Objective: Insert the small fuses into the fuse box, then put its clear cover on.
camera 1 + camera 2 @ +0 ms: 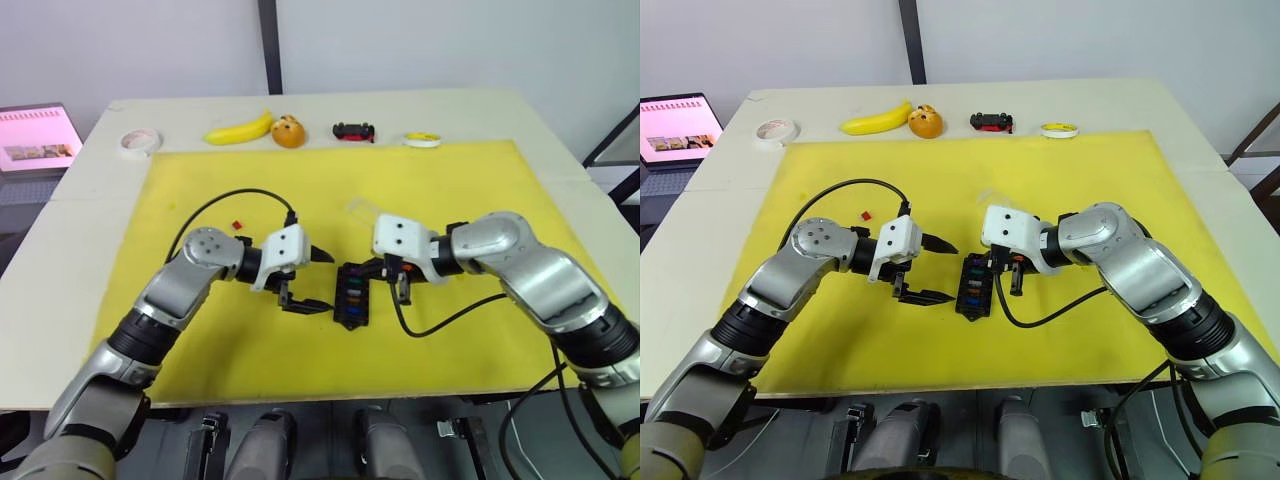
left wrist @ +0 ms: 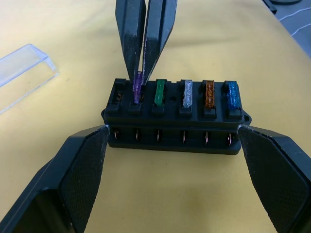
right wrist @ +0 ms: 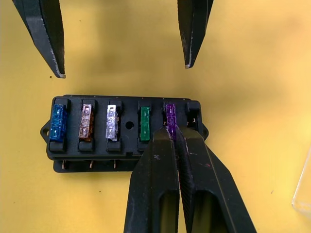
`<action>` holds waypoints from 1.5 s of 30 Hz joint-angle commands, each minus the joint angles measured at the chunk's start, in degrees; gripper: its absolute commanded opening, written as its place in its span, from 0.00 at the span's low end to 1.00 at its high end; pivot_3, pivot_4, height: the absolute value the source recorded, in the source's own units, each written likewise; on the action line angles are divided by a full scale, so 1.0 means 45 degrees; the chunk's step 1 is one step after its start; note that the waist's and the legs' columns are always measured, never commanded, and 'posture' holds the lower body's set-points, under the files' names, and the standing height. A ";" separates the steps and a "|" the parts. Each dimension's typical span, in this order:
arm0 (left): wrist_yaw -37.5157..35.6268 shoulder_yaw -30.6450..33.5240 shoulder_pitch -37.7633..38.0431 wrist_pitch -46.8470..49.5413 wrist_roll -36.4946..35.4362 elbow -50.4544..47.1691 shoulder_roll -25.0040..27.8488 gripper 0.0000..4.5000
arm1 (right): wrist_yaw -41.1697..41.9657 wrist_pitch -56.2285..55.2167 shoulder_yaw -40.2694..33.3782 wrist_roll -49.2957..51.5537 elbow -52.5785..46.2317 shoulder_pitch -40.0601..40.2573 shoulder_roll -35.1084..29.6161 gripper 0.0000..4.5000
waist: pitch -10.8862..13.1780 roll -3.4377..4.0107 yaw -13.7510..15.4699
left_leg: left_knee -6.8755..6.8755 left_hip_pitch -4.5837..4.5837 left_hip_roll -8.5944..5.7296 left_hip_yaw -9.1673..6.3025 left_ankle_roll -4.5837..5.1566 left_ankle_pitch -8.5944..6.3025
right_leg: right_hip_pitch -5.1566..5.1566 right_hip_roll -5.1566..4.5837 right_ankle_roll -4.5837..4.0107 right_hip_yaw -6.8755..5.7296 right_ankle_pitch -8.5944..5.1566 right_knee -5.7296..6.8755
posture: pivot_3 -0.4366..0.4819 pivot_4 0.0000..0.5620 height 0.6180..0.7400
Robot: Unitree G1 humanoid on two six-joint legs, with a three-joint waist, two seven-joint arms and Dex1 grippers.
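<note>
The black fuse box (image 1: 353, 292) lies on the yellow mat (image 1: 450, 180) between my two grippers. In its slots stand a blue fuse (image 3: 58, 121), a brown one (image 3: 86, 121), a grey one (image 3: 112, 121), a green one (image 3: 144, 122) and a purple fuse (image 3: 170, 115). My right gripper (image 3: 176, 133) is shut on the purple fuse, which sits in its slot. The end slot beside it is empty. My left gripper (image 1: 320, 281) is open, its fingers spread short of the box's long side. A red fuse (image 1: 237, 224) lies loose on the mat. Behind the box lies the clear cover (image 2: 22, 73).
Along the mat's far edge lie a tape roll (image 1: 139, 142), a banana (image 1: 240, 130), an orange round object (image 1: 288, 131), a black-and-red toy car (image 1: 354, 131) and a yellow-white disc (image 1: 422, 140). A laptop (image 1: 35, 140) stands off the table's left.
</note>
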 commanded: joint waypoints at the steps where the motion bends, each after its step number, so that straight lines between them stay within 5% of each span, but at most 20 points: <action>1: -0.0011 0.0428 -0.0085 -0.0055 -0.0005 -0.0430 -0.0032 0.98 | 0.0008 -0.0195 -0.0409 -0.0156 -0.0225 -0.0022 0.0029 0.00 | 0.0000 0.0000 -0.0001 | 0.0000 0.0000 0.0000 0.0000 0.0000 0.0000 | 0.0000 0.0000 0.0000 0.0000 0.0000 0.0000 | 0.48 0.27 1.00; 24: 0.0084 0.0430 -0.0046 0.0000 -0.0029 -0.0547 -0.0065 0.98 | 0.0079 -0.0191 -0.0450 -0.0242 -0.0164 0.0013 0.0208 0.00 | -0.0001 0.0001 -0.0003 | 0.0003 0.0000 -0.0001 0.0000 -0.0002 0.0001 | 0.0000 0.0000 0.0000 0.0000 0.0000 0.0004 | 0.48 0.27 1.00; 33: -0.0010 0.0440 -0.0102 -0.0055 -0.0010 -0.0385 -0.0039 1.00 | 0.0042 0.0926 -0.1411 0.0533 -0.0697 -0.0371 0.0370 0.83 | -0.0002 0.0000 0.0002 | 0.0005 0.0000 -0.0001 -0.0002 -0.0002 0.0001 | -0.0001 0.0000 0.0000 0.0000 0.0000 0.0008 | 0.48 0.27 1.00; 41: -0.0062 0.0402 -0.0072 -0.0112 -0.0010 -0.0386 -0.0081 1.00 | -0.0647 0.0689 -0.3470 0.1894 -0.0368 0.0848 0.1551 0.83 | -0.0006 -0.0003 0.0002 | 0.0006 0.0001 -0.0002 -0.0005 -0.0002 0.0001 | -0.0001 0.0000 0.0000 0.0000 0.0000 0.0014 | 0.48 0.27 1.00; 45: -0.0056 0.0387 -0.0079 -0.0185 0.0009 -0.0313 -0.0175 1.00 | -0.0676 -0.0893 -0.4119 0.2112 0.0052 0.2334 0.2192 0.54 | -0.0010 -0.0011 0.0035 | 0.0008 0.0001 -0.0006 -0.0011 -0.0002 0.0001 | 0.0004 -0.0002 0.0000 -0.0004 0.0000 0.0019 | 0.48 0.27 1.00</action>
